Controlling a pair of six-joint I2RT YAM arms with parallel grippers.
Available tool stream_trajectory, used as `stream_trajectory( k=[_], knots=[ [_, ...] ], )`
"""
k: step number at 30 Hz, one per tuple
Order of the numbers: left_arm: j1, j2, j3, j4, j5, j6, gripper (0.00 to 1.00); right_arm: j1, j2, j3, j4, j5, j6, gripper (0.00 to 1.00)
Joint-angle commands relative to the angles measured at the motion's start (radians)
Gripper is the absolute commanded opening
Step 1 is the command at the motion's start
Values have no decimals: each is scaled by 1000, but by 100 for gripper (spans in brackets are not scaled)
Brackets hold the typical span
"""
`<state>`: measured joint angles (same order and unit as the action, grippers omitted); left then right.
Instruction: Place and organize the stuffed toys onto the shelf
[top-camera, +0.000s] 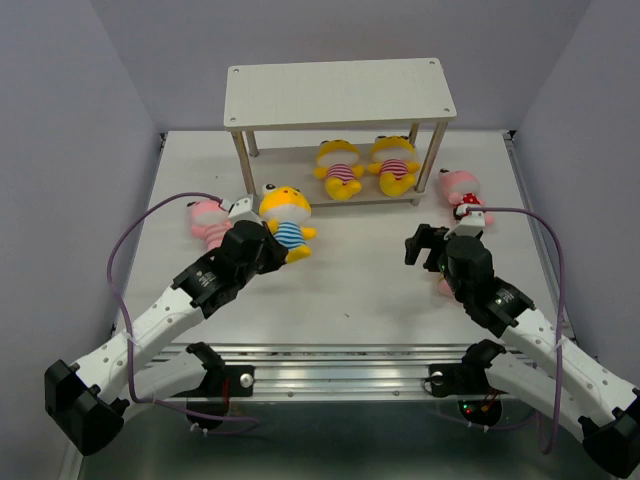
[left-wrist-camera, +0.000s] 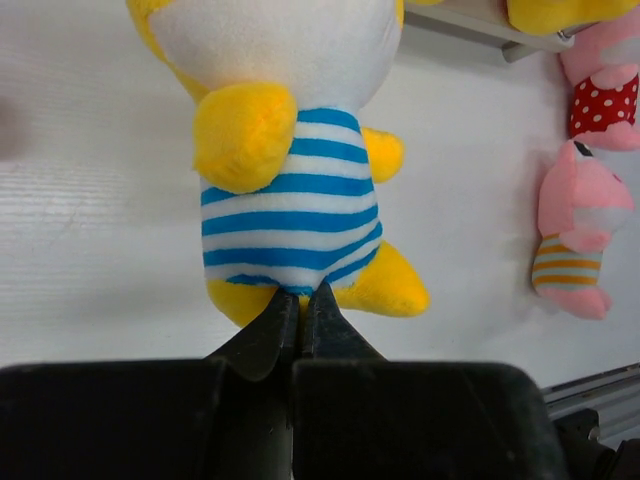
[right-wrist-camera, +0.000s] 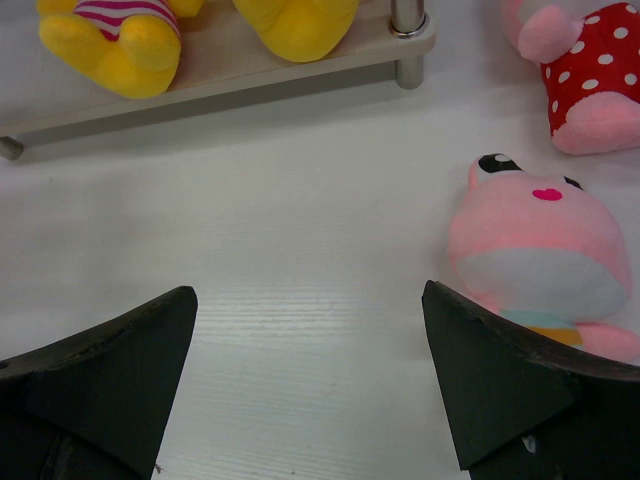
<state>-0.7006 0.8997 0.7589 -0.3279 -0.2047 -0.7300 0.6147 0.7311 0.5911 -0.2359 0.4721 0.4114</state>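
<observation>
My left gripper (top-camera: 262, 240) is shut on the crotch fabric of a yellow stuffed toy in a blue-striped outfit (top-camera: 285, 218), which is held upright in the air left of the table's middle. The pinch is plain in the left wrist view, with the gripper (left-wrist-camera: 300, 300) closed under the toy (left-wrist-camera: 285, 200). The shelf (top-camera: 340, 92) stands at the back; two yellow toys in pink stripes (top-camera: 340, 168) (top-camera: 393, 163) lie on its lower board. My right gripper (right-wrist-camera: 310, 330) is open and empty, just left of a pink toy (right-wrist-camera: 535, 240). A pink toy in red polka dots (top-camera: 462, 190) lies right of the shelf.
Another pink toy (top-camera: 207, 222) lies on the table left of my left arm. A shelf leg (right-wrist-camera: 405, 30) stands ahead of my right gripper. The table's side rails run along both edges, and purple cables loop over each arm.
</observation>
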Motion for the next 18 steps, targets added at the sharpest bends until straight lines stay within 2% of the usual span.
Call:
stream_trajectory(
  k=[1, 9, 13, 18],
  knots=[
    [-2, 30, 92, 90, -91, 50, 0, -4, -19, -5, 26, 34, -13, 100],
    [75, 183, 161, 170, -73, 119, 0, -4, -32, -13, 32, 49, -10, 100],
    [174, 231, 181, 236, 28, 161, 0, -4, -32, -14, 35, 69, -10, 100],
    [231, 274, 168, 320, 94, 193, 0, -4, -32, -17, 46, 80, -14, 100]
  ],
)
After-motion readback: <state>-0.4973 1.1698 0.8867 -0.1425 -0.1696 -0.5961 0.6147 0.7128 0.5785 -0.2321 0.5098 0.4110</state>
